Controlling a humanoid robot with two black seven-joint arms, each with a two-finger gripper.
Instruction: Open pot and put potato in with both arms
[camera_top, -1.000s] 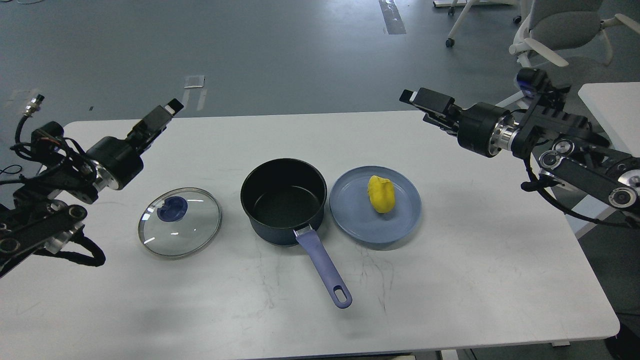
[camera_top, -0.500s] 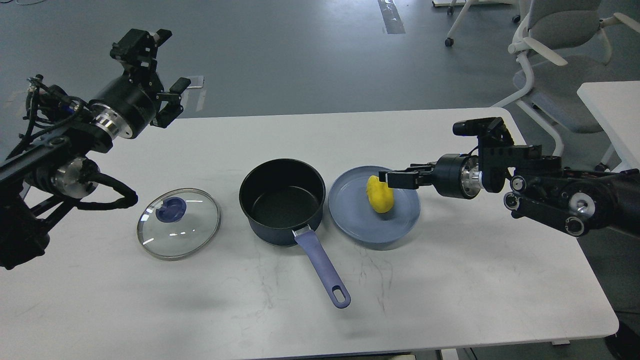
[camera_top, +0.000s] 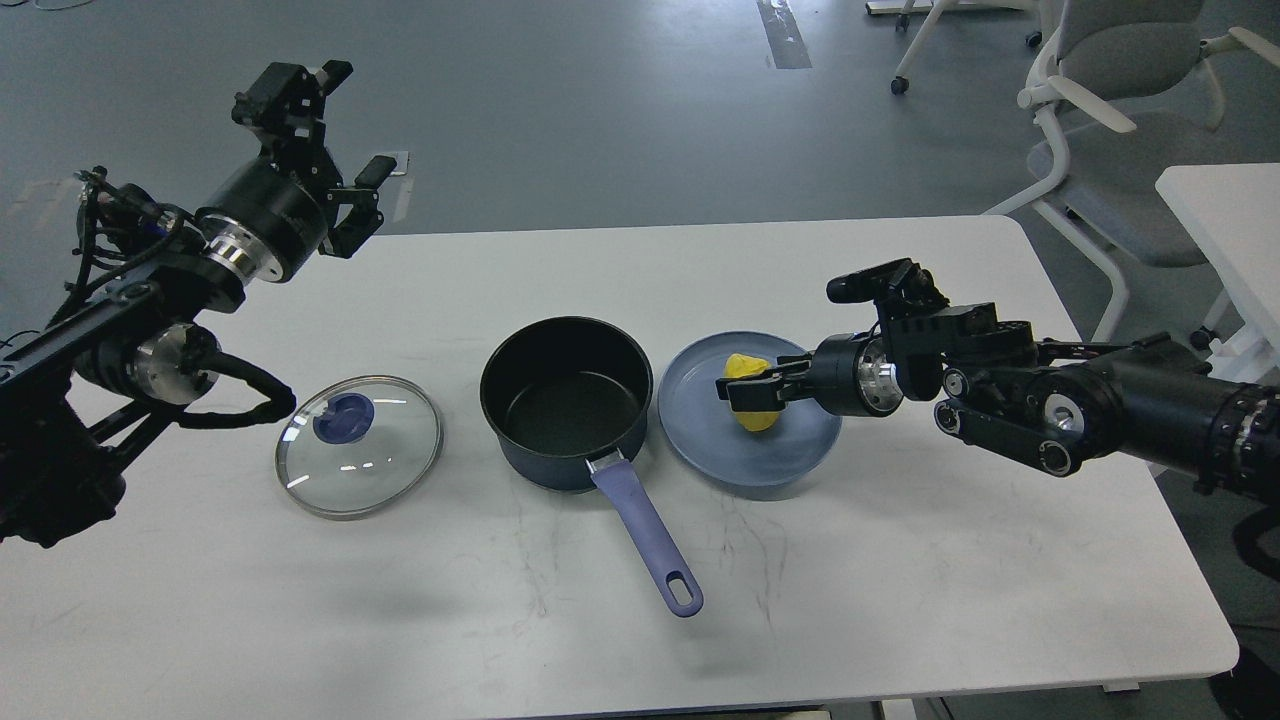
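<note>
The dark pot (camera_top: 566, 400) stands open at the table's middle, its blue handle (camera_top: 648, 540) pointing toward me. Its glass lid (camera_top: 360, 445) with a blue knob lies flat on the table to the pot's left. The yellow potato (camera_top: 746, 366) lies on the blue plate (camera_top: 700, 440) to the right of the pot. My right gripper (camera_top: 748, 392) is down at the potato, with one dark finger across its front. The other finger is hidden, so the grip cannot be judged. My left gripper (camera_top: 352, 125) is open and empty, raised above the table's far left corner.
The white table (camera_top: 900, 580) ends beneath my right arm. An office chair (camera_top: 1110, 70) and a second white table (camera_top: 1220, 210) stand at the far right.
My right gripper has come down from the far right onto the potato on the plate. My left arm has lifted and turned its gripper up above the far left corner.
</note>
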